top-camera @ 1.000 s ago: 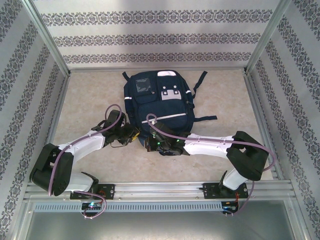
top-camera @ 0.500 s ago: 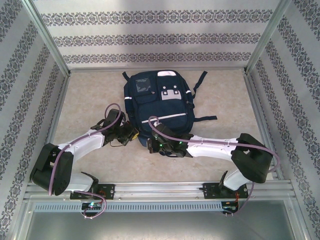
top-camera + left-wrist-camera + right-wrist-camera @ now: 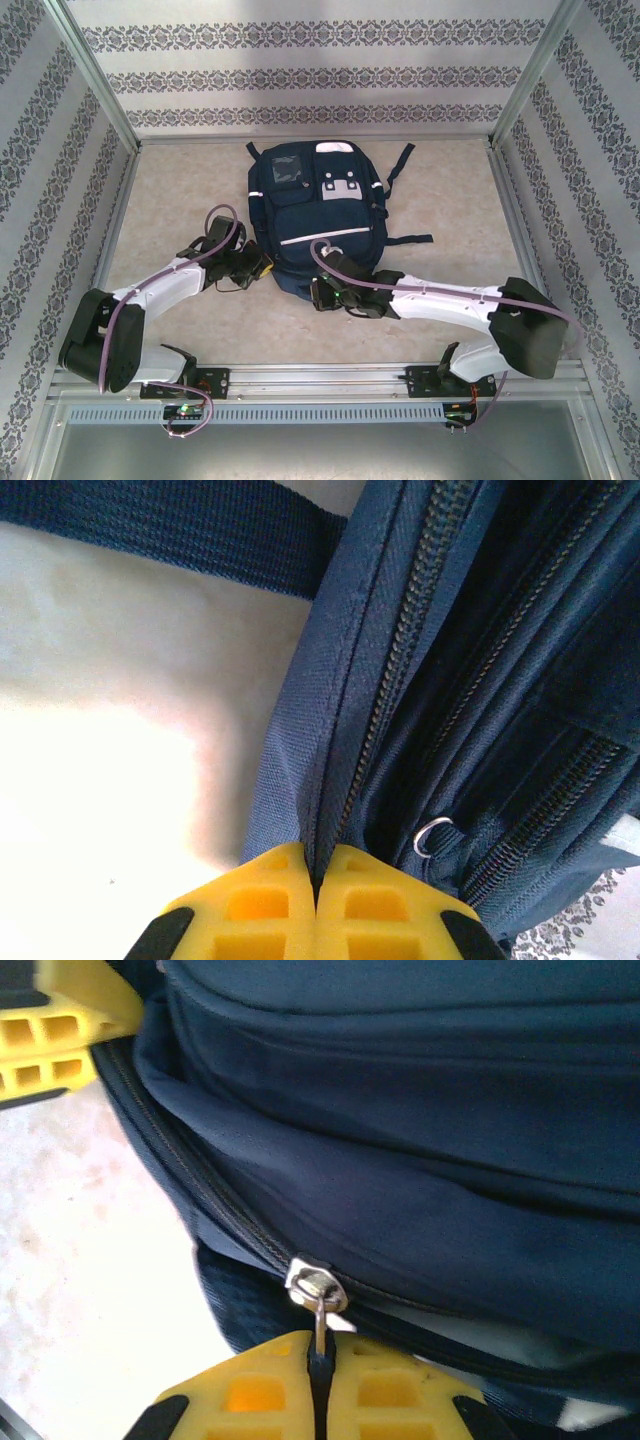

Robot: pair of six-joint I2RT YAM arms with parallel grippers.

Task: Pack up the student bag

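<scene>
While both arms stretch low across the bench [image 3: 170,190], the left tool [image 3: 316,865] pinches a seam [image 3: 335,740] of the student bag [image 3: 310,215], and the right tool [image 3: 318,1352] grips its zipper pull [image 3: 318,1295]. The bag lies mid-bench, with open room on either side.

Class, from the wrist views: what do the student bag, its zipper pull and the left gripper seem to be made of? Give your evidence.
Student bag: navy woven fabric, matte, probably synthetic; diagonal weave ribs show.
Zipper pull: looks metal, silvery with bright glints.
Left gripper: likely moulded plastic, yellow and matte, with recessed square pockets.
</scene>
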